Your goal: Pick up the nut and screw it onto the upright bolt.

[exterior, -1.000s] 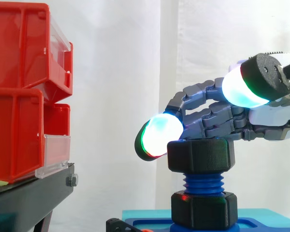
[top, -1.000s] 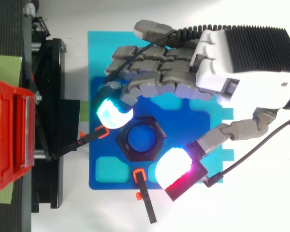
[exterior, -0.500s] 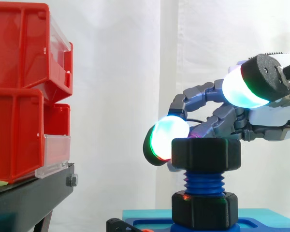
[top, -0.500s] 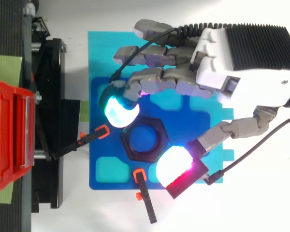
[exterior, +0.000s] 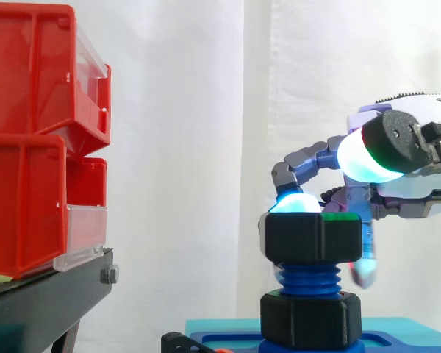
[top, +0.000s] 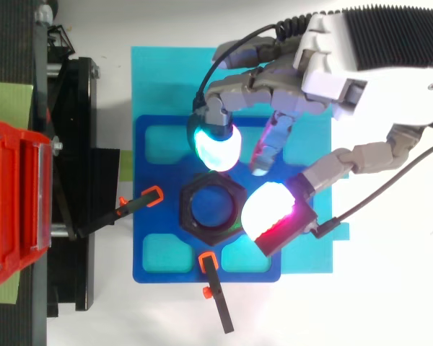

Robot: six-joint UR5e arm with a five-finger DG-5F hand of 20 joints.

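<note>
Hand [top: 361, 65] enters from the upper right of the top view and the right edge of the side view [exterior: 419, 184]. It is hunched over the bolt, close above and beside the nut. Cannot tell whether it has any grip on the nut or merely sits against it.

Nut [exterior: 312, 237]: black, hexagonal, sitting level on the upright bolt [exterior: 310, 278]. It is near the top of the blue thread, with several turns bare below it. In the top view it lies at centre frame [top: 191, 216], with the blue bolt end inside its bore.

Below the thread a second black hex collar [exterior: 310, 318] sits at the bolt's foot on a dark blue fixture plate [top: 146, 176]. The plate lies on a cyan mat [top: 159, 79].

Two black clamp arms with orange tips stand by the nut, one to its left [top: 141, 202] and one below it [top: 215, 288].

Red bins [exterior: 29, 140] are stacked on a black stand [exterior: 44, 301] at frame left in the side view, well apart from the bolt. White curtain [exterior: 184, 147] behind.
</note>
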